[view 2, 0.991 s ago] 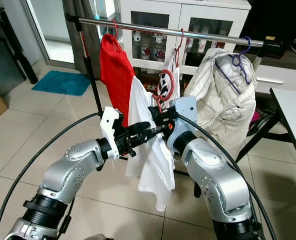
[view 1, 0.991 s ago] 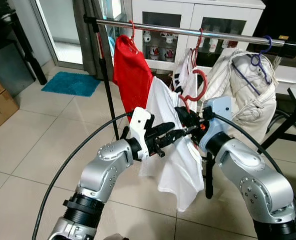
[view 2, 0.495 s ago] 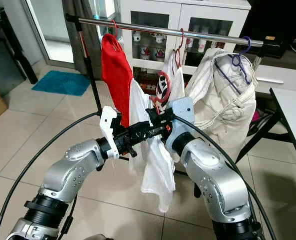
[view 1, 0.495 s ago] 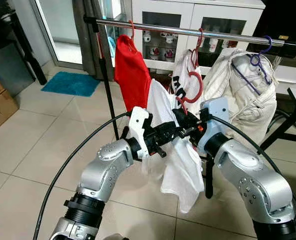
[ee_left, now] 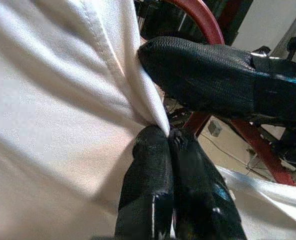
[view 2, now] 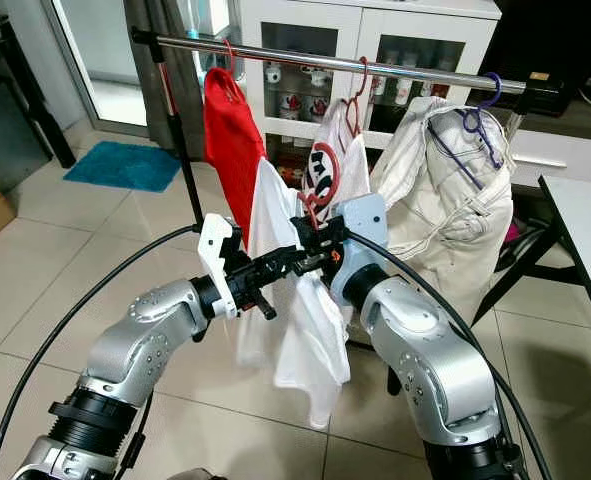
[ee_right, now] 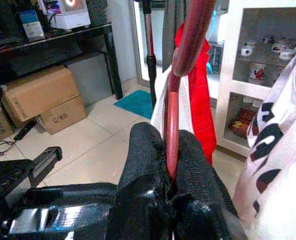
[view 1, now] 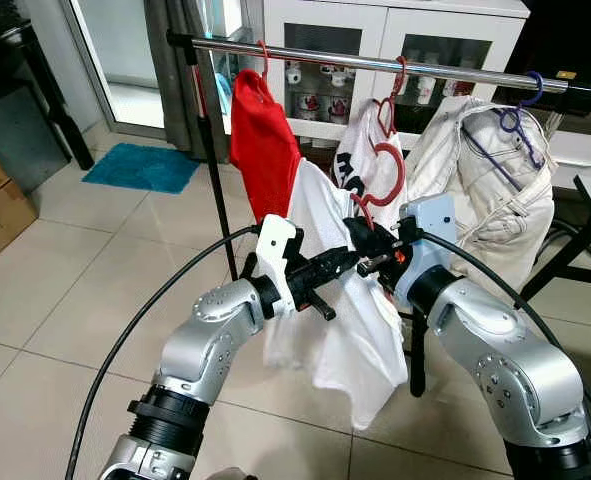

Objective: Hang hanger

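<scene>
A tiled room with a white glass-door cabinet (view 1: 395,60) behind a steel rail (view 1: 375,62) — that is the setting. The right hand (view 1: 367,243) is clamped on the stem of a red hanger (view 1: 385,180), as the right wrist view shows, its hook raised toward the rail but not yet over it. The left hand (view 1: 340,262) sits just beside it, fingers pinched shut on a fold of the white shirt (view 1: 340,330) that drapes from the hanger. Further out, a red shirt (view 1: 265,140) hangs at the rail's left, a printed white top (view 1: 360,165) in the middle and a cream jacket (view 1: 485,190) on a purple hanger (view 1: 515,120) to the right.

To hang it well, I judge the right hand should lift the hook clear above the rail in the gap beside the red shirt, then lower — the left keeping the cloth from slipping off.
</scene>
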Available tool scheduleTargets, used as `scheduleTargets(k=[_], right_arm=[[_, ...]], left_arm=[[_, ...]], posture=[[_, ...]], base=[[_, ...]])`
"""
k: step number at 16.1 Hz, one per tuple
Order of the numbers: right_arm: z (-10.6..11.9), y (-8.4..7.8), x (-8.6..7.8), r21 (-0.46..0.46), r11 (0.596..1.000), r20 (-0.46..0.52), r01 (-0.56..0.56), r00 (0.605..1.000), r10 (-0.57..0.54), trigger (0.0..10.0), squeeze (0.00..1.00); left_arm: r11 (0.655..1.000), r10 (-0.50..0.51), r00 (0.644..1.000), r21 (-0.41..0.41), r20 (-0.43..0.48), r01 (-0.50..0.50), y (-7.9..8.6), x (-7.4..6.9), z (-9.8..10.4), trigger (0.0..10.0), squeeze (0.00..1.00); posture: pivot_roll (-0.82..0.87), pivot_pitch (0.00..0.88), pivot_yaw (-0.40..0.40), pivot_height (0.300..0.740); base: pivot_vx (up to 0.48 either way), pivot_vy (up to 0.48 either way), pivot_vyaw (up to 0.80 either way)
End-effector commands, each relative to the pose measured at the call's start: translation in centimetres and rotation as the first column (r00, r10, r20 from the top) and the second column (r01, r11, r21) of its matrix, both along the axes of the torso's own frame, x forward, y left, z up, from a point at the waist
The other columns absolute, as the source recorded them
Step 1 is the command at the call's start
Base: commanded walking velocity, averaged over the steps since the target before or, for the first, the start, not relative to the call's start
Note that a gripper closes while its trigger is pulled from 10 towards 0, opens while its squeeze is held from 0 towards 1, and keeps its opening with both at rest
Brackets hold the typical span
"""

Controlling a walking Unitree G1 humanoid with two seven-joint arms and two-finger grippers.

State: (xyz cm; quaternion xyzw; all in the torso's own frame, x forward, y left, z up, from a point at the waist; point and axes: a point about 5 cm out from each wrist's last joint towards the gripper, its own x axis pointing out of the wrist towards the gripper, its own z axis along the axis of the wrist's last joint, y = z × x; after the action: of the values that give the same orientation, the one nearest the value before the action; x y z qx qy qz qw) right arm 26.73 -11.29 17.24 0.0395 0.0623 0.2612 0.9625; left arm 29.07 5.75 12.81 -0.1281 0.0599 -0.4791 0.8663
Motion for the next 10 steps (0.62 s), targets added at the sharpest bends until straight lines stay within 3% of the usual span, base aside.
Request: scheduleTargets(k=[1, 5, 7, 8, 10], right_arm=[[1.4, 0.4, -0.1, 0.009, 1.0, 0.058, -0.022, 0.998, 0.022, 10.0, 0.0], [1.1, 0.2, 0.1, 0.011, 1.0, 0.043, 0.001, 0.999, -0.001, 10.0, 0.0], [0.7, -0.4, 0.3, 0.002, 0.999, 0.021, 0.054, 0.998, -0.054, 10.0, 0.0], [-0.1, -1.8, 0.9, -0.042, 0.985, -0.009, 0.17, 0.985, -0.17, 10.0, 0.0], [-0.9, -3.3, 1.2, -0.072, 0.955, -0.043, 0.287, 0.956, -0.29, 10.0, 0.0]], left_arm=[[1.0, -0.003, 1.0, 0.007, 0.025, 0.003, -0.3, 0.1, 0.4, 0.0, 0.0], [1.0, 0.008, 1.0, 0.005, 0.011, -0.008, 0.0, 0.1, 0.1, 0.0, 0.0], [0.998, 0.032, 0.999, 0.052, 0.002, -0.032, 0.2, 0.1, -0.3, 0.0, 0.0], [0.996, 0.059, 0.998, 0.065, 0.009, -0.06, 0.4, 0.2, -0.4, 0.0, 0.0], [0.991, 0.11, 0.994, 0.075, 0.014, -0.111, 0.8, 0.3, -0.5, 0.0, 0.0]], posture=[[-0.15, 0.0, 0.03, 0.74], [-0.15, 0.0, 0.031, 0.74], [-0.15, 0.0, 0.03, 0.74], [-0.14, 0.0, 0.029, 0.74], [-0.14, 0.0, 0.028, 0.74]], base=[[0.0, 0.0, 0.0], [0.0, 0.0, 0.0], [0.0, 0.0, 0.0], [0.0, 0.0, 0.0], [0.0, 0.0, 0.0]])
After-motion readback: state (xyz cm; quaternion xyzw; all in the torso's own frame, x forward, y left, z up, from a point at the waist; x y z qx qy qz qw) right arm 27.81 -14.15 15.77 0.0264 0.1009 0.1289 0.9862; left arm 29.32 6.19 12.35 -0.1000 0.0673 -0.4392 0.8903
